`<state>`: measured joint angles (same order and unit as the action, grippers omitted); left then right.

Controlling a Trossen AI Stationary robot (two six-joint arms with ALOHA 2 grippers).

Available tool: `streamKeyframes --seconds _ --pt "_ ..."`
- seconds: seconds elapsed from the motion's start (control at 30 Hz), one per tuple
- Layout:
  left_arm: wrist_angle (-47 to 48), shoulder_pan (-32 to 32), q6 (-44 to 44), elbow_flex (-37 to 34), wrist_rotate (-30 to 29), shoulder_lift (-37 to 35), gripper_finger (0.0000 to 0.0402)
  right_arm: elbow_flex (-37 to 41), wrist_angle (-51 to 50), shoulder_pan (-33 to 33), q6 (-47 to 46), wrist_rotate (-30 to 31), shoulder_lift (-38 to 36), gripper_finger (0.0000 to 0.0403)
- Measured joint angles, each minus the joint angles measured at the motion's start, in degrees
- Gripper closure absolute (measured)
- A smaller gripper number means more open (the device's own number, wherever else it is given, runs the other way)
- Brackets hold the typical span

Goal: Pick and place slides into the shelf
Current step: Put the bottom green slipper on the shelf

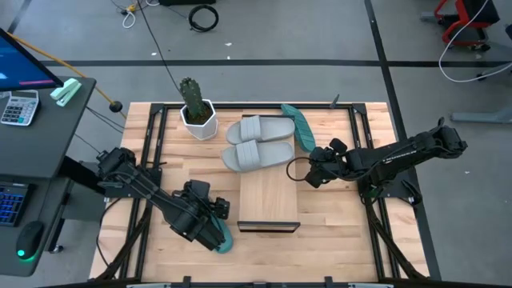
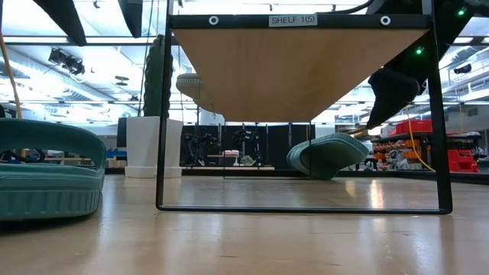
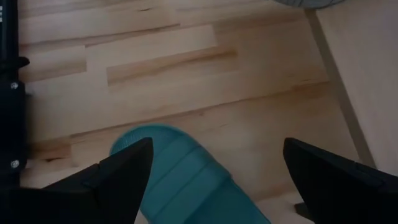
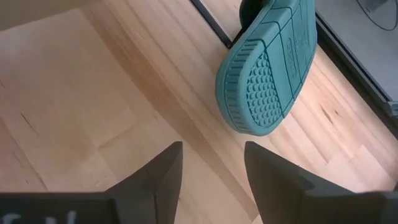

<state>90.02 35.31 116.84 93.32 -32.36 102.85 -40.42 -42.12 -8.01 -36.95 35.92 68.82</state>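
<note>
- Your left gripper [image 3: 211,180], jaws wide apart, hovers over a teal slide [image 3: 186,180] left of the shelf [image 1: 269,196].
- Your right gripper [image 4: 211,171], jaws slightly apart, sits right of the shelf; another teal slide [image 1: 302,126] lies tilted on edge, near the far end of the shelf.

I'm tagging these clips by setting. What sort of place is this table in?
Probably a robotics lab or workshop. The wooden table stands on a grey floor with loose cables, a desk with a monitor and calculator is beside it, and the low view shows equipment racks under industrial ceiling lights.
</note>
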Motion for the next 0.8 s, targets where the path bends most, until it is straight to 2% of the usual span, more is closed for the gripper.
streamKeyframes --seconds 0.3,0.5,0.7,0.8 --pt "-0.1 0.0 -2.3 -0.5 4.6 -0.1 0.0036 0.0 0.0 0.0 0.3 -0.2 0.0 0.0225" --pt "-0.9 1.8 1.4 -7.4 11.1 -0.1 0.0036 0.0 0.0 0.0 1.0 -0.2 0.0 0.0227" --pt "-14.2 2.8 1.0 -15.8 11.3 -6.1 0.0037 0.0 0.1 0.0 1.1 -1.7 0.0 0.0227" --pt "-17.5 2.8 1.3 -21.0 11.3 -10.1 0.0042 0.0 0.1 0.0 1.2 -1.8 0.0 0.0227"
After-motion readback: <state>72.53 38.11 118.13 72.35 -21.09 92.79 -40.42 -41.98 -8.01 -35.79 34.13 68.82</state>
